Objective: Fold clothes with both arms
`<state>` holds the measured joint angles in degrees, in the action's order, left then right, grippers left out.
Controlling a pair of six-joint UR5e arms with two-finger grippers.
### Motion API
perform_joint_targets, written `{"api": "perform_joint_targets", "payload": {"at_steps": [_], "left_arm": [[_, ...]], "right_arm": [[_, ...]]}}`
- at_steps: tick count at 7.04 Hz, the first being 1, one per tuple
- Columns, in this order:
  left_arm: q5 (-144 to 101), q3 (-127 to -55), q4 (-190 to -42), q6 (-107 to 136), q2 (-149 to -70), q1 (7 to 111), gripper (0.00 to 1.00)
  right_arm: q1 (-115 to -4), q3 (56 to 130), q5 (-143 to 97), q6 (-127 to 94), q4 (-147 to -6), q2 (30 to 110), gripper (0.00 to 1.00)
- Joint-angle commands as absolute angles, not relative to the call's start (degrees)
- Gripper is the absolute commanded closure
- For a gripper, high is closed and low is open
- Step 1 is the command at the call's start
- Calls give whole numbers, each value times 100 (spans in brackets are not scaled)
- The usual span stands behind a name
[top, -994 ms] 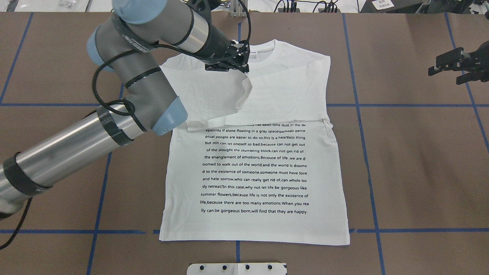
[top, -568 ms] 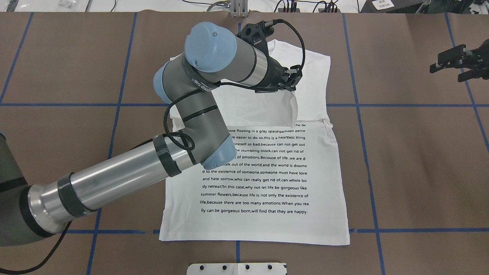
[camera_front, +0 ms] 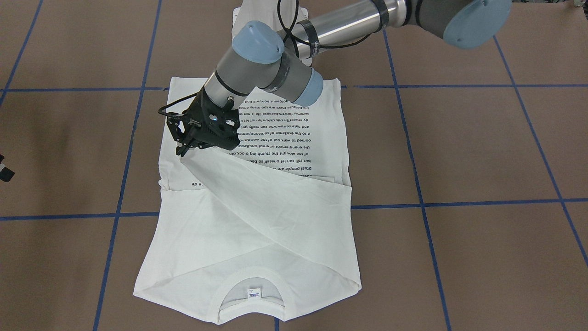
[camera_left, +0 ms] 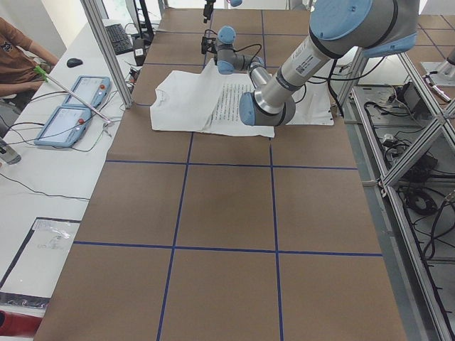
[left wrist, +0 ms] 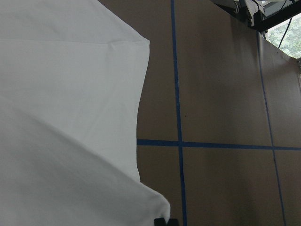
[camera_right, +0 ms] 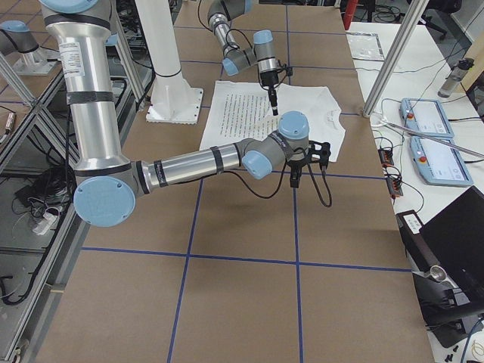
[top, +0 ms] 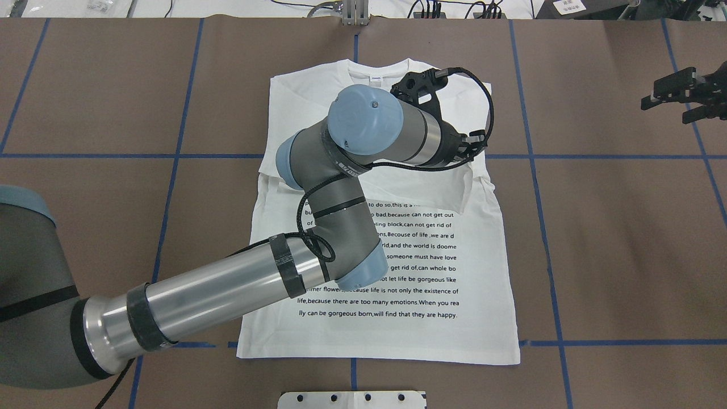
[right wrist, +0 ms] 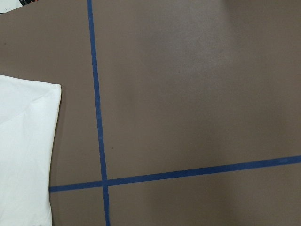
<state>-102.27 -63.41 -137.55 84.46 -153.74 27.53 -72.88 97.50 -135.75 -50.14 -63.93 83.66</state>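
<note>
The white shirt (top: 397, 284) lies flat on the brown table, printed text up, collar (top: 377, 74) at the far side. My left gripper (camera_front: 182, 150) is shut on the tip of a sleeve (camera_front: 257, 193) and holds it lifted across the chest, over the shirt's right side. In the overhead view the wrist (top: 448, 145) hides the fingertips. The left wrist view shows white cloth (left wrist: 70, 103) hanging from the fingers. My right gripper (top: 664, 102) hovers open and holds nothing, well off the shirt's right edge; its camera sees only a shirt corner (right wrist: 23, 141).
Blue tape lines (top: 534, 170) grid the brown table. The white pedestal base plate (top: 352, 399) sits at the near edge. Cables and a metal post (top: 355, 11) stand beyond the far edge. A side desk with tablets (camera_left: 71, 106) and a seated person (camera_left: 18, 50) lies past the collar end.
My left arm has swung right across the shirt, carrying the sleeve from the left of the collar to the right side and down over the top text lines. The right gripper has barely moved.
</note>
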Motion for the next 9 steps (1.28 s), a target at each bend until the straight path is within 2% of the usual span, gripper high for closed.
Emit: {"api": "perform_joint_targets", "payload": {"at_steps": [1, 2, 3, 4, 5, 6, 8, 9], "left_arm": [[-9995, -6100, -13920, 8446, -15451, 2576, 100], [-9950, -6082, -13922, 8446, -15451, 2575, 100], [-9862, -6073, -13922, 8455, -15486, 2575, 85], [-9757, -6030, -13922, 8472, -15521, 2566, 56], [-9564, -5907, -13922, 8551, -15669, 2566, 42], [-9563, -5889, -13922, 8552, -15662, 2575, 33], [-9641, -6002, -13852, 8745, -15653, 2749, 32], [-9937, -6368, -13564, 8728, -15418, 2916, 32]], "right_arm": [[-7286, 9765, -13579, -5001, -6390, 8385, 0], [-7286, 9747, -13579, -4975, -6390, 8376, 0], [-7286, 9721, -13579, -4940, -6390, 8359, 0], [-7286, 9738, -13588, -4931, -6390, 8358, 0], [-7277, 9721, -13579, -4931, -6390, 8332, 0], [-7277, 9747, -13588, -4939, -6372, 8358, 0], [-7216, 9975, -13614, -5210, -6372, 8411, 0], [-6894, 10324, -13501, -5917, -6372, 8507, 0]]}}
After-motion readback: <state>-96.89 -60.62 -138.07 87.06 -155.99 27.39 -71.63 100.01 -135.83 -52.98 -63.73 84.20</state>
